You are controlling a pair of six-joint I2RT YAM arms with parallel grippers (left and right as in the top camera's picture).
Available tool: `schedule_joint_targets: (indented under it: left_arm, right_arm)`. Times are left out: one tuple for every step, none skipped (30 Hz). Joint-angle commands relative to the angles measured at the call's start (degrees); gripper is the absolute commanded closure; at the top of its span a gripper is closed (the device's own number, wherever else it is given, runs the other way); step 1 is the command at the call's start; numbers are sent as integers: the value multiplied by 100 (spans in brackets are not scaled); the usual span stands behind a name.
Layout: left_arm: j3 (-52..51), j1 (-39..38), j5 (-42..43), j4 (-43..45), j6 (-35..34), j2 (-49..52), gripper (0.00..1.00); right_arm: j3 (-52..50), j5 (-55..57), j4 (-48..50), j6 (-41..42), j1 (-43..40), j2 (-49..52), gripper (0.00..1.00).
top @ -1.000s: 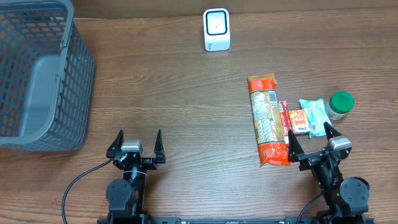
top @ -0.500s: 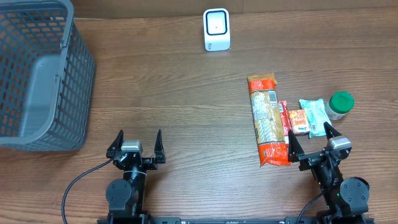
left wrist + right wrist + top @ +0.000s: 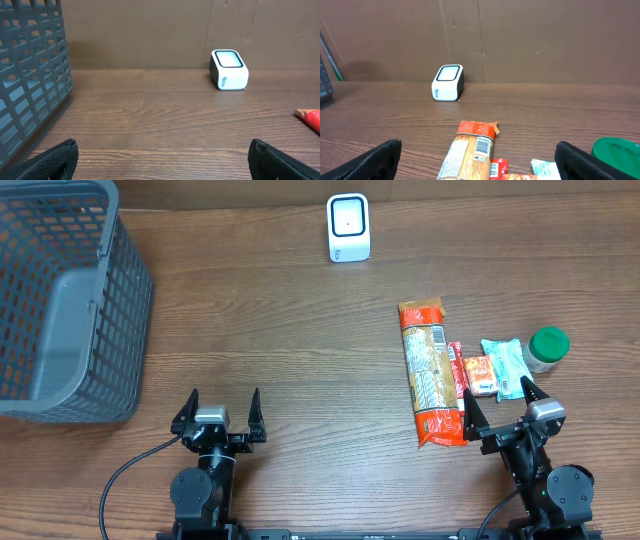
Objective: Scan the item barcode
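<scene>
Overhead: both tools wide, holding nothing. Left tool (image 3: 224,402) sits over the counter (image 3: 300,330); right tool (image 3: 497,396) is just by 5 items – long orange snack pkt (image 3: 428,370) w/ barcode up, small red pkt (image 3: 478,375), small orange pkt, teal pkt (image 3: 503,366), green-lidded jar (image 3: 547,348). 1 white scanner (image 3: 349,227) at far edge, well apart from the pkts. 1 grey basket (image 3: 130,330) far left.

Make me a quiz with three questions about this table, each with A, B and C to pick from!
1. Where on the table does the white scanner stand?
A far side
B near edge
C right corner

2. What colour is the jar's lid?
A red
B green
C yellow

3. How are the left gripper and right gripper?
A both open and empty
B both shut
C one holding a packet

Answers:
1 A, it sits at the top of the overhead view.
2 B, the round lid is plainly green.
3 A, the fingers spread wide with nothing between them.
</scene>
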Motion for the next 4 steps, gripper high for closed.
schedule_joint_targets:
  left_arm:
    - [-20, -13, 61, -4, 107, -48, 0]
    - [-20, -13, 61, -4, 107, -48, 0]
    - [-20, -13, 61, -4, 107, -48, 0]
    - [-20, -13, 61, -4, 107, -48, 0]
  right_arm:
    - [-59, 24, 24, -26, -17, -50, 0]
    - [-59, 26, 24, -26, -17, -50, 0]
    - [-59, 26, 24, -26, -17, -50, 0]
    - [-59, 24, 24, -26, -17, -50, 0]
